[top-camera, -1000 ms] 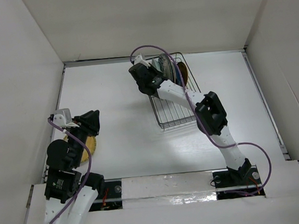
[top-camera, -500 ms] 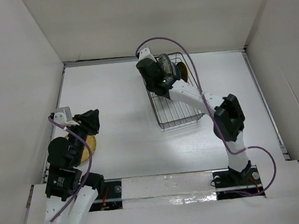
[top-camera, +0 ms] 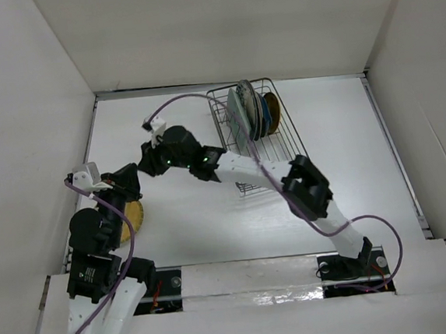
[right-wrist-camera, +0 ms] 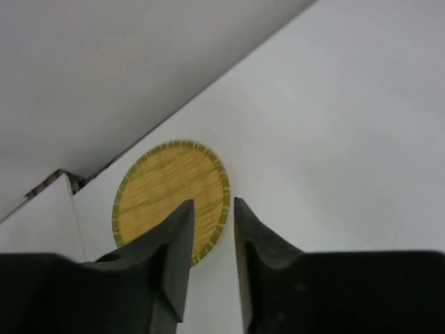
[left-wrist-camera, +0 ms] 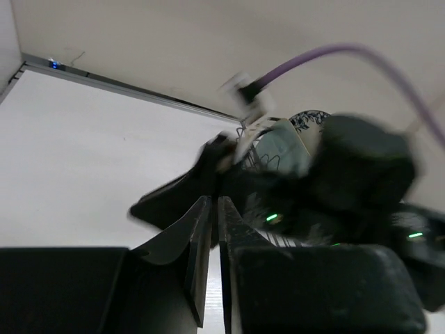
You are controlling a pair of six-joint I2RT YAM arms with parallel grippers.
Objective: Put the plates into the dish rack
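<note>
Overhead, we note a white table boxed in by plain white walls on three sides.

One black wire dish rack sits on the far half, right of centre. In its far end we count five plates on edge, packed close. A mint-green plate is leftmost, then a white one with a dark pattern, a greyish one and a blue one, then a gold plate rightmost. One more, a yellow plate, lies flat near the table's left edge, partly hidden by the left arm.

Two arms. The right arm stretches leftward across the rack's near end. Its right gripper points toward the flat yellow plate, fingers a narrow gap apart, holding nothing. The left gripper hangs near that plate, fingers pressed almost together, empty.
</note>
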